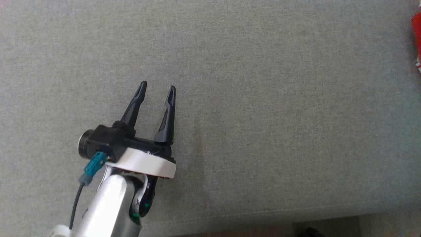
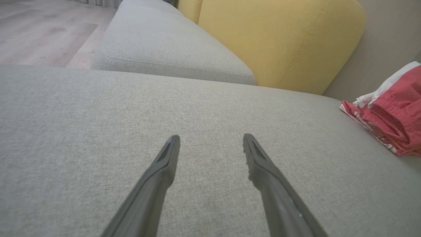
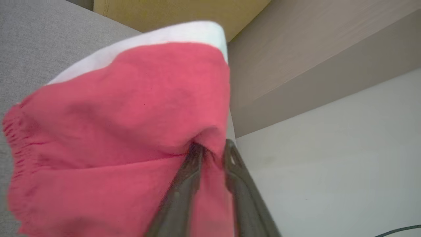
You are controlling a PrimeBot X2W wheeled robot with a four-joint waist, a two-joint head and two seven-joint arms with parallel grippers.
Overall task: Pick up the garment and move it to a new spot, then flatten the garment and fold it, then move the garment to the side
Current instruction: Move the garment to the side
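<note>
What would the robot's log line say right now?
left fingers open, empty, over grey sofa | right fingers pinching red garment

Likely a home living room: grey sofa [image 2: 197,108], yellow cushion [image 2: 279,42], wooden floor [image 2: 39,33].

Garment [image 3: 115,131]: you'll see coral red, a white band, and red-and-white stripes at one edge
Sofa seat [image 1: 263,82]: plain grey weave
Cushion [image 2: 279,42]: mustard yellow
Left hand [image 1: 158,85]: black

Right edge cuts off blurred garment [image 1: 417,34]; its fabric partly covers right gripper [image 3: 213,149] tips, hold unclear.
</note>
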